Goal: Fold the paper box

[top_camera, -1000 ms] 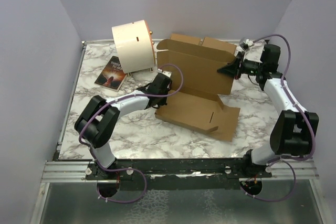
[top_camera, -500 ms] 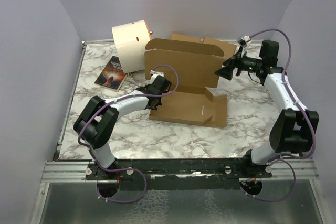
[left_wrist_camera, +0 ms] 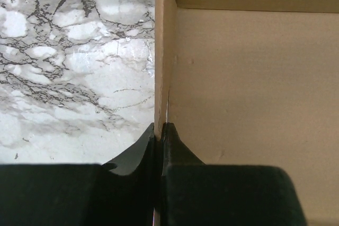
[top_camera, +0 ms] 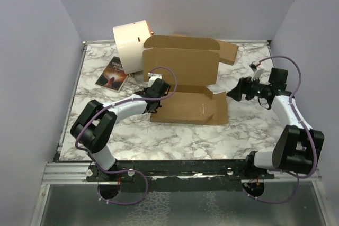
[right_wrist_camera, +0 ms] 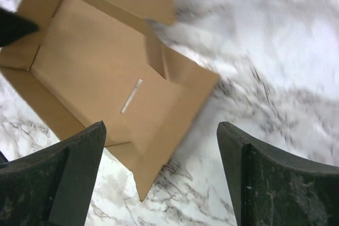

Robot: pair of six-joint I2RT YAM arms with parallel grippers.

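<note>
The paper box (top_camera: 186, 107) lies in the middle of the table as a brown cardboard tray with its wide back panel (top_camera: 180, 66) standing upright. My left gripper (top_camera: 153, 92) is shut on the tray's left side wall. In the left wrist view both fingers of the left gripper (left_wrist_camera: 160, 126) pinch that thin wall (left_wrist_camera: 164, 51) edge-on, with the box floor (left_wrist_camera: 249, 104) to the right. My right gripper (top_camera: 233, 95) hangs open just right of the box, touching nothing. The right wrist view puts the right gripper (right_wrist_camera: 161, 126) wide open above the paper box's (right_wrist_camera: 90, 72) right corner flap.
A cream cylindrical drum (top_camera: 133, 45) lies at the back left, touching the box's back panel. A dark book (top_camera: 112, 72) lies left of it. Smaller brown cardboard (top_camera: 229, 51) shows behind the panel at the back right. Purple walls enclose the marble table (top_camera: 254, 125).
My right gripper has let go of the upright panel, opened, and dropped toward the near right. The box has swung square to the table and shifted left. The left gripper's grip is unchanged.
</note>
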